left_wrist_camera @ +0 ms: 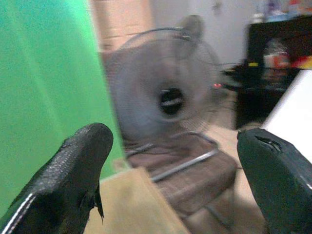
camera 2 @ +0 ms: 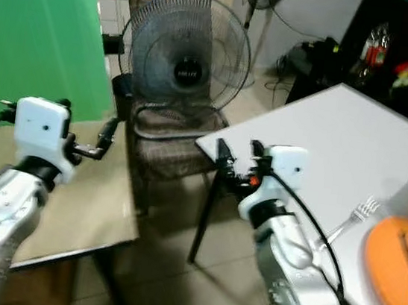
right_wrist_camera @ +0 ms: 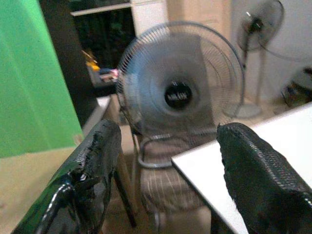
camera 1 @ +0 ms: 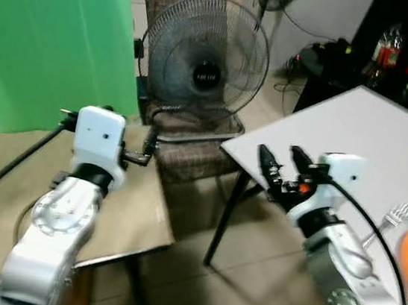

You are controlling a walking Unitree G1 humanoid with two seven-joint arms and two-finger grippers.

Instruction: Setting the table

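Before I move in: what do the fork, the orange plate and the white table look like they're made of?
Fork: looks like metal, silvery with a light sheen, though blurred. Orange plate: probably plastic, a flat, even, saturated colour with no glaze glints; uncertain. White table: smooth matte white top, likely laminate or painted board, on thin dark legs that look like metal.

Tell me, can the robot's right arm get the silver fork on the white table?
Probably yes. The right gripper hangs open at the white table's corner, and the silver fork lies on bare tabletop beside the orange plate.
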